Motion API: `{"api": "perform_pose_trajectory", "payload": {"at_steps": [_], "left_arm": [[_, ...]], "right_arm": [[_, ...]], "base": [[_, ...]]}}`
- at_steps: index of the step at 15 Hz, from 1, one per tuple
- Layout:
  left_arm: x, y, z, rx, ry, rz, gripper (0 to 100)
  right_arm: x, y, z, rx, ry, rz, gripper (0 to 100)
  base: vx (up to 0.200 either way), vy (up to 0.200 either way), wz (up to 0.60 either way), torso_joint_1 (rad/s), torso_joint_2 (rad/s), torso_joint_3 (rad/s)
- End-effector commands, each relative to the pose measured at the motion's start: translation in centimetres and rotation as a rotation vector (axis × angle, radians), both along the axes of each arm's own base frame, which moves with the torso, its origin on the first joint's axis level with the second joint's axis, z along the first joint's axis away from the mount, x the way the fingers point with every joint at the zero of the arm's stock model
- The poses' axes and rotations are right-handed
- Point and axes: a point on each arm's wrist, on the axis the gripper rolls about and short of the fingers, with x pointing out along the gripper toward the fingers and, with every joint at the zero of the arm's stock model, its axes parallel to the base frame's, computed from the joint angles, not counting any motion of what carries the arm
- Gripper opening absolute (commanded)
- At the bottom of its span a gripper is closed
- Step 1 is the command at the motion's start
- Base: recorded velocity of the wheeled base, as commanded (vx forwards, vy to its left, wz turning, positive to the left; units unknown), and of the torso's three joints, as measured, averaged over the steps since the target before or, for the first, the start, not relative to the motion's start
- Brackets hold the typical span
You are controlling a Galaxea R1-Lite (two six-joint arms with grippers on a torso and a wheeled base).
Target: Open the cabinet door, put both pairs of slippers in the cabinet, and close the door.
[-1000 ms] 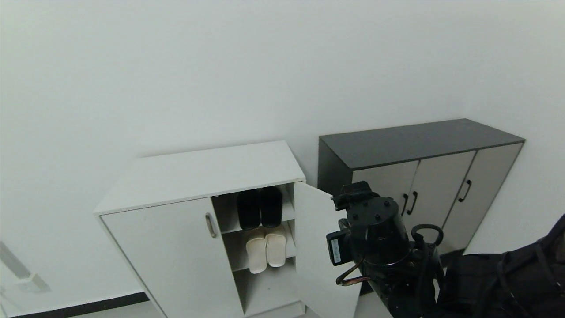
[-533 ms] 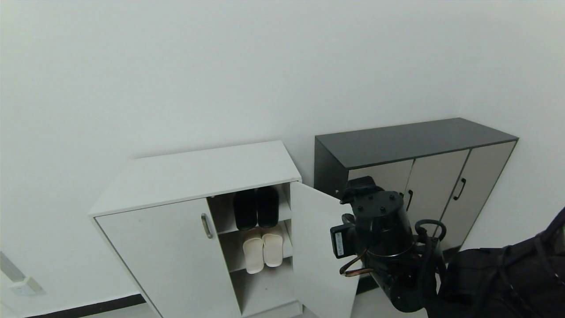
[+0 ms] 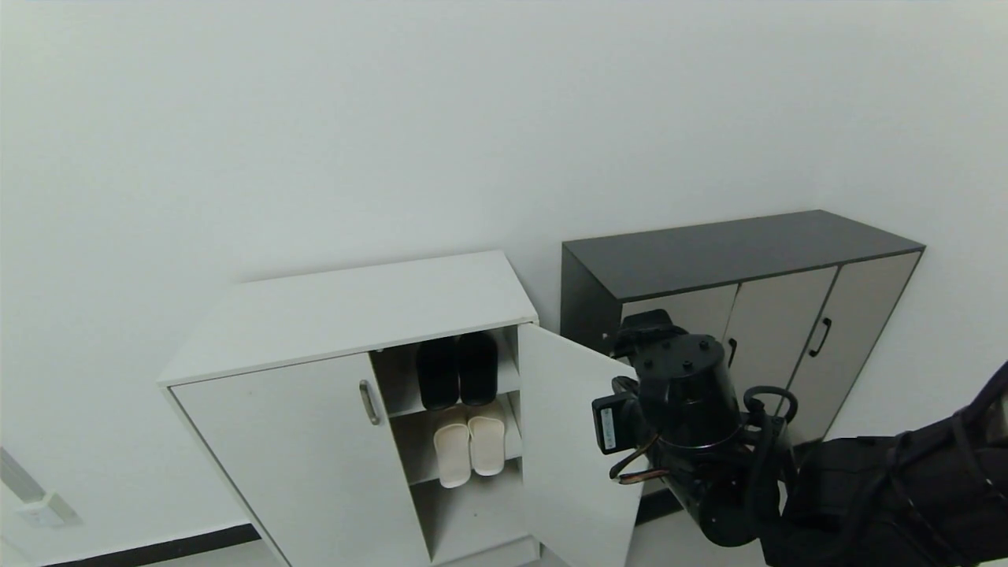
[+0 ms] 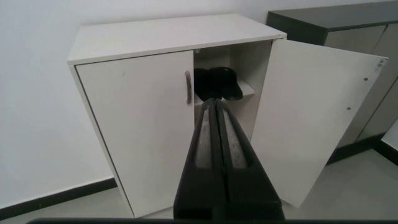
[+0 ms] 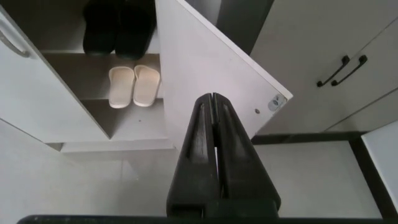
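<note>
Both pairs shelved, door (image 3: 567, 441) open.
We see black slippers (image 3: 457, 370) on the white cabinet's (image 3: 354, 307) top shelf, with cream slippers (image 3: 470, 445) below. The right gripper (image 5: 213, 99) has its fingers together near the door's free edge. The left gripper (image 4: 214, 102), fingers together, faces the cabinet front.

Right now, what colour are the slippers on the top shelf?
The slippers are black, clearest in head view.

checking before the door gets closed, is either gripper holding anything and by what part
Nothing is held. The left gripper and the right gripper are both shut and empty.
</note>
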Motion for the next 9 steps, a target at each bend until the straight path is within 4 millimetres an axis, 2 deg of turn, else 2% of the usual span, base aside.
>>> {"api": "perform_pose_trajectory", "payload": {"at_steps": [1, 4, 6, 8, 9], "left_arm": [[0.0, 0.0, 0.0, -0.004, 0.000, 0.001, 0], [0.0, 0.0, 0.0, -0.001, 0.000, -0.001, 0], [0.0, 0.0, 0.0, -0.001, 0.000, -0.002, 0], [0.0, 0.0, 0.0, -0.001, 0.000, -0.001, 0], [0.0, 0.0, 0.0, 0.000, 0.000, -0.002, 0]], "right_arm": [[0.4, -0.2, -0.1, -0.003, 0.001, -0.011, 0], [1.1, -0.6, 0.1, -0.002, -0.005, -0.022, 0], [2.9, -1.1, 0.1, 0.002, -0.021, -0.058, 0], [5.5, -1.6, 0.7, 0.028, -0.031, -0.056, 0], [7.5, -1.9, 0.9, 0.035, -0.026, -0.063, 0]], "base": [[-0.200, 0.000, 0.00, 0.012, 0.00, 0.002], [-0.200, 0.000, 0.00, 0.001, 0.01, 0.001], [0.000, 0.000, 0.00, 0.000, 0.00, 0.000], [0.000, 0.000, 0.00, 0.000, 0.00, 0.000], [0.000, 0.000, 0.00, 0.000, 0.00, 0.000]]}}
